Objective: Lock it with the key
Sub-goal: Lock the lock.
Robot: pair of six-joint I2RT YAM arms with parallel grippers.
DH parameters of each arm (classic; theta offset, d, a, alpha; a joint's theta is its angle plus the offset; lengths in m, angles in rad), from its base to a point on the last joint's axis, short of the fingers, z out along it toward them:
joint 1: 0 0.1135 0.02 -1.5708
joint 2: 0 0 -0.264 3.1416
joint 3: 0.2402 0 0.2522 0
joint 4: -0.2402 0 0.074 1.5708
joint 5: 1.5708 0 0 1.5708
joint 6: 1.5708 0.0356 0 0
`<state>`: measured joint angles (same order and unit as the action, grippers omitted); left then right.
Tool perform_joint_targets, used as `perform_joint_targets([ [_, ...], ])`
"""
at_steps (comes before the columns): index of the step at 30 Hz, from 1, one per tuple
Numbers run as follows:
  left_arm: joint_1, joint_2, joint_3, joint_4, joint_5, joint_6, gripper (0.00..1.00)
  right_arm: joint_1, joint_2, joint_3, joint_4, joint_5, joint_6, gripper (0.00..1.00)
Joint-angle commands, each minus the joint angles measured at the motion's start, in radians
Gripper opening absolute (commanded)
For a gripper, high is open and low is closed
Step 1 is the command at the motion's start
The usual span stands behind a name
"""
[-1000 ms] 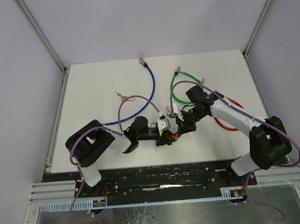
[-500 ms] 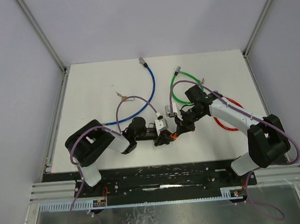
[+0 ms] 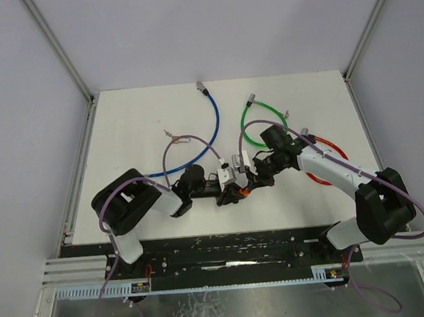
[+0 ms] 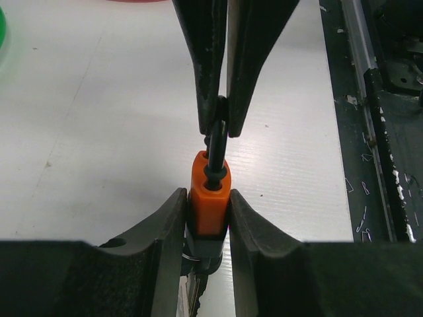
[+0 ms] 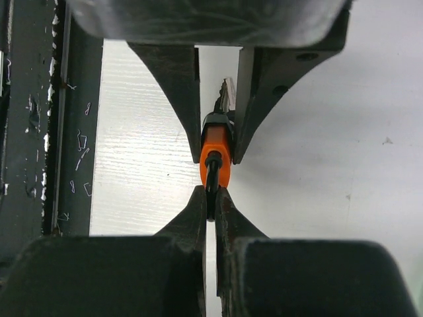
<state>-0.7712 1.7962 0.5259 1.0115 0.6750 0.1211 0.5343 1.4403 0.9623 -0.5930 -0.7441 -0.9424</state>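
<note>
Now L gripper (image 4: 209, 201) clamps orange padlock body (image 5: 217, 148), R gripper (image 5: 210, 198) pinched shut on black shackle (image 4: 215, 148); lock's long axis runs jaw-to-jaw, key (image 5: 225, 99) at L's end.

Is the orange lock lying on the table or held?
Held: the left gripper clamps the orange lock; the right gripper pinches its black loop.

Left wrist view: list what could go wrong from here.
1. The right claw pinches the thin black loop only at its very end; a twist could let it slip out.
2. The left claw holds the orange block by two sides; a hard push might slide it through the grip.
3. Both claws sit almost tip to tip, so a small misalignment may make them collide.
</note>
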Motion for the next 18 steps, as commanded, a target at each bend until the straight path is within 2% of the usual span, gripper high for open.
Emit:
perform_joint_targets([
  [1,-0.001,0.018,0.009,0.007,0.022,0.038,0.00,0.067,-0.013,-0.007,0.028,-0.049,-0.126,0.00],
  [6,0.001,0.007,0.005,0.008,0.024,0.041,0.00,0.104,0.009,0.009,0.031,0.025,-0.164,0.00],
  [11,0.008,0.020,0.003,0.031,0.007,0.037,0.00,0.114,0.034,-0.009,0.021,-0.041,-0.131,0.00],
  [18,0.009,0.037,-0.009,0.085,-0.035,0.027,0.00,0.159,0.119,0.022,0.013,-0.044,-0.050,0.00],
])
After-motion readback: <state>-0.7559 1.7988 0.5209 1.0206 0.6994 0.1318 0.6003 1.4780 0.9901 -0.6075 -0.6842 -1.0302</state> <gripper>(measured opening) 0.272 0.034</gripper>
